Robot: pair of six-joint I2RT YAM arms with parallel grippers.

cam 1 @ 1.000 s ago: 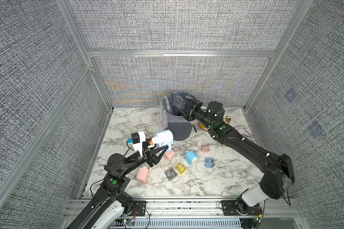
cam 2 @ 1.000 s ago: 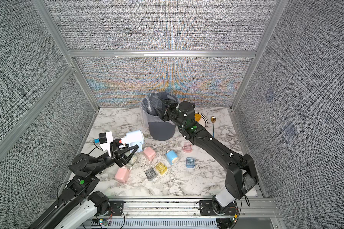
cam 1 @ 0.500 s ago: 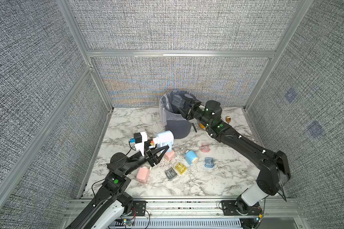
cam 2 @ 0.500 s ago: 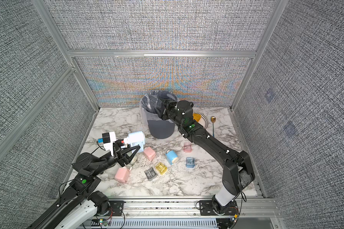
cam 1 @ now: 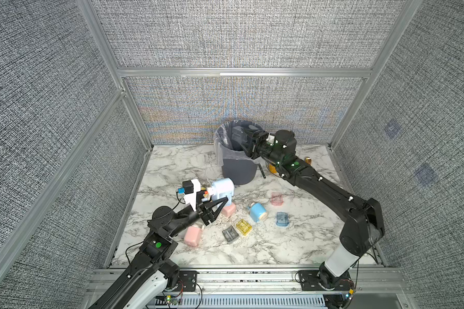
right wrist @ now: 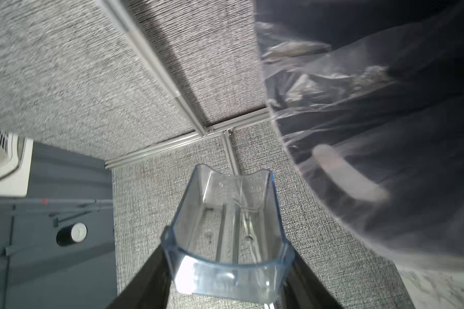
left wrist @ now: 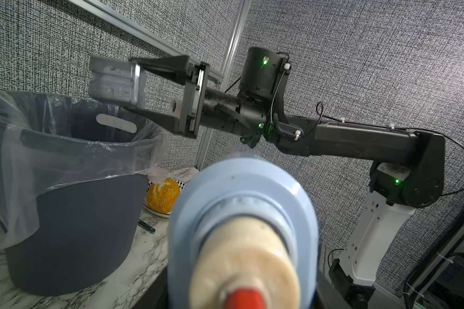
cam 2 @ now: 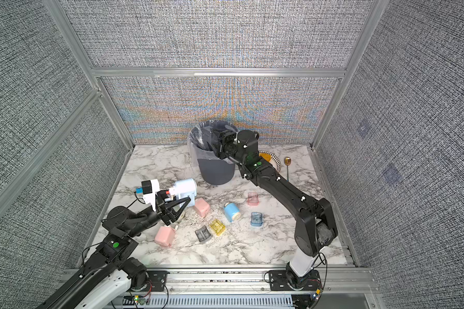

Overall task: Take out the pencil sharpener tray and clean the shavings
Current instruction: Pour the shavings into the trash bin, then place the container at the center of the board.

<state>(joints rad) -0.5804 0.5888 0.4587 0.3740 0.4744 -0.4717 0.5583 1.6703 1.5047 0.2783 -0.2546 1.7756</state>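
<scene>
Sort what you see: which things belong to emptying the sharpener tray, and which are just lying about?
Job: light blue sharpener, clear tray, lined bin, scattered shavings.
Lying about: plate, orange food, gold spoon, black pen.

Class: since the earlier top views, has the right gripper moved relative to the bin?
Yes. The right gripper, holding the clear tray, has edged slightly farther over the bin, toward the back wall.

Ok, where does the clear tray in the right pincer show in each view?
Top view: clear tray over the grey bin.
Top view: same spot over the bin.
Left wrist: gripped above the bin's rim.
Right wrist: close up, bin liner beside it.
Shared landmark: the grey bin.
</scene>
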